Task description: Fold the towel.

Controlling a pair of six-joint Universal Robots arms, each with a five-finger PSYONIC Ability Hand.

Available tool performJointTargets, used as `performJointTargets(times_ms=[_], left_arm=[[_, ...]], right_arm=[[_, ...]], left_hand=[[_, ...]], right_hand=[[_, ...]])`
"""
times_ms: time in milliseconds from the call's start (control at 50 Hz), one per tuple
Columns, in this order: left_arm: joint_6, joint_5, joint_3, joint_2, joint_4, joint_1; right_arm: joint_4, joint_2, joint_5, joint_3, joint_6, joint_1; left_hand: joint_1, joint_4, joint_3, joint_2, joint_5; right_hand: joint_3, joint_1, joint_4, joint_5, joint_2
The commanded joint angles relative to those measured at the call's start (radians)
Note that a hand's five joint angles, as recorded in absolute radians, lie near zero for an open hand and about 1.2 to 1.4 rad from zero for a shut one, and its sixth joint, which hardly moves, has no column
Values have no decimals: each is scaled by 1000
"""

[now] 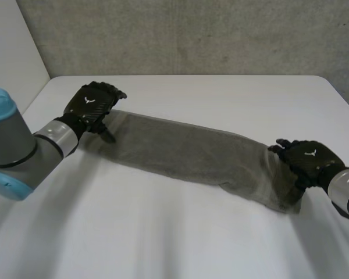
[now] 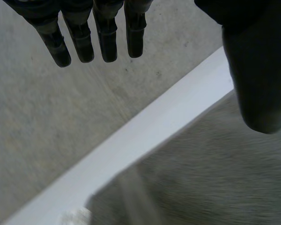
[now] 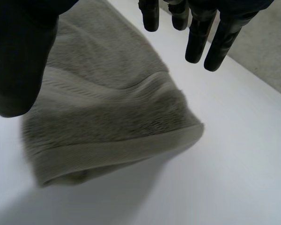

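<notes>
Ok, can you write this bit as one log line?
towel: long strip on table | left hand: open, at its left end | right hand: open, at its right end

Towel [image 1: 186, 152] corner beneath left robot hand [image 1: 92, 104]

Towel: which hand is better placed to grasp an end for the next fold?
Probably the right hand: the towel lies under it, between thumb and fingers. The left hand has its fingers beyond the towel.

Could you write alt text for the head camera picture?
A long grey towel lies slantwise across a white table. The left robot hand is at one end, the right robot hand at the other, both open.
</notes>
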Motion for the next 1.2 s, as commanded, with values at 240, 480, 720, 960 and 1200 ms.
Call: performJointTargets(times_ms=[240, 480, 720, 960, 1200], left_arm=[[-103, -123, -211, 201, -151, -1], [-107, -125, -335, 294, -72, 13], [-107, -125, -364, 299, -53, 22], [-107, -125, -372, 310, -55, 67], [-107, -125, -375, 330, -55, 70]], right_arm=[[-161, 108, 0, 125, -61, 22], [-191, 110, -16, 120, -85, -24], [-214, 80, -68, 134, -119, -99], [-209, 45, -245, 116, -438, -368], [-204, 53, -503, -189, -670, -481]], left_hand=[[-79, -56, -49, -26, 7], [-79, -56, -49, -26, 7], [-79, -56, -49, -26, 7], [-70, -56, -49, -17, 16], [-53, -56, -49, 0, 33]], right_hand=[[-41, 298, -67, 158, 307], [-41, 817, -67, 677, 827], [-41, 1299, -67, 1159, 1308], [-41, 1299, -67, 1159, 1308], [-41, 1299, -67, 1159, 1308]])
